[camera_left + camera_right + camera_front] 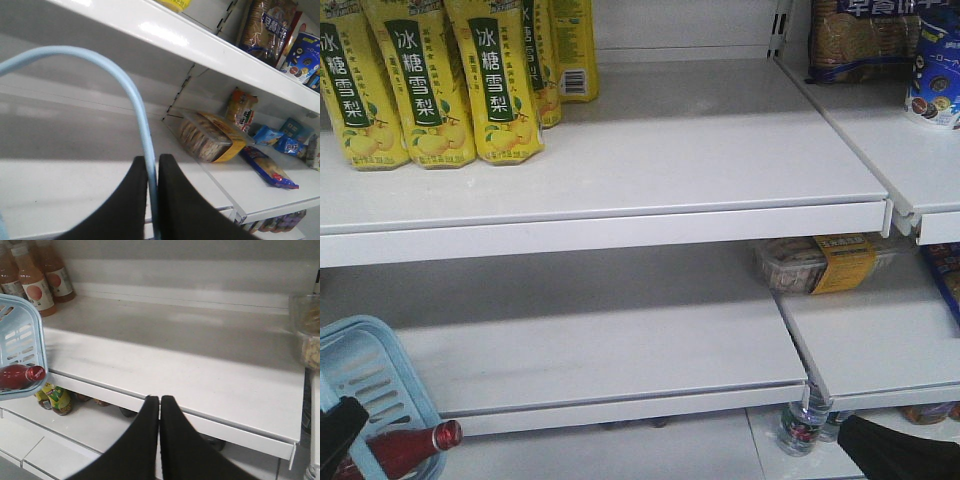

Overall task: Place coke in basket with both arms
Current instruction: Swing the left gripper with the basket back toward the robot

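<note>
Yellow pear-drink bottles (425, 85), biscuit box (207, 137).

Printed in white Chinese characters, 冰糖雪梨, on the green labels of the yellow bottles (500, 85) on the top shelf; other package print too blurred to read.

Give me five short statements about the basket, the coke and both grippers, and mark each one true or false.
1. The coke lies inside the basket. True.
2. The left gripper is shut on the basket's hoop handle. True.
3. The right gripper holds the coke. False: its fingers are closed together on nothing.
4. The basket is green. False: it is light blue.
5. Yellow pear-drink bottles stand on the upper shelf. True.
</note>
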Robot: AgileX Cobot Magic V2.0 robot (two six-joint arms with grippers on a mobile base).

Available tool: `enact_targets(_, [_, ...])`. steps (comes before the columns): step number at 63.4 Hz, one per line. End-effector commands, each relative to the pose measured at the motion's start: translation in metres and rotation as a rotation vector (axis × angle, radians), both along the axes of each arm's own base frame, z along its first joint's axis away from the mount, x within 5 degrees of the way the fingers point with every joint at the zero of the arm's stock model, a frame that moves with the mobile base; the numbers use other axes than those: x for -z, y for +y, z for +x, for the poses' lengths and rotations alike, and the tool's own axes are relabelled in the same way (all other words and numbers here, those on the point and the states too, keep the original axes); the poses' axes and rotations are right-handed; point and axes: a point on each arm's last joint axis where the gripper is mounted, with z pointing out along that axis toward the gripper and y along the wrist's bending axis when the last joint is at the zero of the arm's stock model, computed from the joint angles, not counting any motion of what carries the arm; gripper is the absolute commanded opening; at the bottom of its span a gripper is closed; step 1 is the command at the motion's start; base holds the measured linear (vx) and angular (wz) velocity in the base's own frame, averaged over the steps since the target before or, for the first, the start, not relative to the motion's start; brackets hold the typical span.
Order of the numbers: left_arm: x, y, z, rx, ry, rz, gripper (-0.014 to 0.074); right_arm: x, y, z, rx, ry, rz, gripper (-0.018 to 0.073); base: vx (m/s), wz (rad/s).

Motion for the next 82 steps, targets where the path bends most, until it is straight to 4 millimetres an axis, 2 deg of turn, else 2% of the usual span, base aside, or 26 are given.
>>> enact_targets(1, [-0.015, -0.005, -0.006, 0.077, -0.177, -0.058, -0.0006, -0.010, -0.002, 0.004, 0.039, -0.039, 0.021, -0.0002, 0.00, 0.00])
enact_targets(13, [-0.013, -0.001, -0.004, 0.027, -0.168, -0.074, -0.0006, -0.010, -0.002, 0.004, 0.039, -0.040, 0.021, -0.0002, 0.00, 0.00])
enact_targets(25, [-0.009, 0.005, -0.001, -0.043, -0.145, -0.015, -0.0006, -0.010, -0.002, 0.004, 0.039, -0.040, 0.021, -0.0002, 0.00, 0.00])
enact_targets(61, [0.013, 0.011, -0.014, -0.040, 0.018, 0.121, -0.0006, -0.010, -0.002, 0.004, 0.041, -0.041, 0.021, -0.0002, 0.00, 0.00])
enact_targets(82, [0.011, 0.014, -0.016, -0.060, -0.039, 0.163, -0.0006, -0.010, -0.002, 0.004, 0.041, -0.041, 0.021, -0.0002, 0.00, 0.00])
